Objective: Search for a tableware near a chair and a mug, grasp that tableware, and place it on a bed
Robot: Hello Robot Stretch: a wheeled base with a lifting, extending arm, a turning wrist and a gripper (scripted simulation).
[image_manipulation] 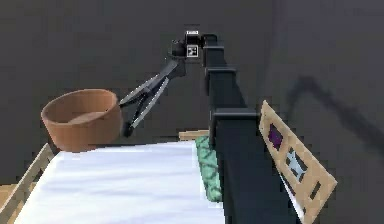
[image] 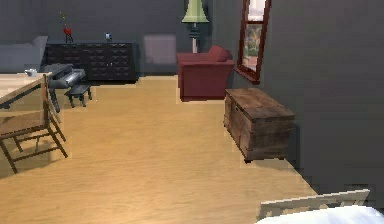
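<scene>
My gripper (image_manipulation: 124, 117) reaches out at the far end of my arm (image_manipulation: 235, 125), a dark square bar, above the bed (image_manipulation: 120, 185). One bowl (image_manipulation: 80, 118) hangs at the tips of my two thin fingers (image_manipulation: 150, 85), so I take it that I hold it. How my jaws are set I cannot tell. The bowl is round and deep, brown like turned wood, with a paler inside. It has no real long axis. Its mouth faces up, and the rim sits a little higher on the side by my fingers, so it tips slightly away from them. It hangs over the far edge of the bed with the dark wall behind it, and its base comes down close to the mattress line. The bed has a smooth white sheet. One green patterned cushion (image_manipulation: 208, 165) lies on it beside my arm. A pale wooden rail (image_manipulation: 30, 175) runs along one side of the bed, and a flat wooden end board (image_manipulation: 292, 160) with dark panels stands at the other. In the forward view a white corner of the bed (image: 310, 207) shows at the bottom. Beyond it, across bare wooden floor, one boxy wooden chest (image: 258, 122) stands against the wall. Farther from the bed are one red armchair (image: 205, 75), one green-shaded lamp (image: 194, 12) and one dark sideboard (image: 100, 60). One slatted wooden chair (image: 30, 125) stands well apart from the bed.
</scene>
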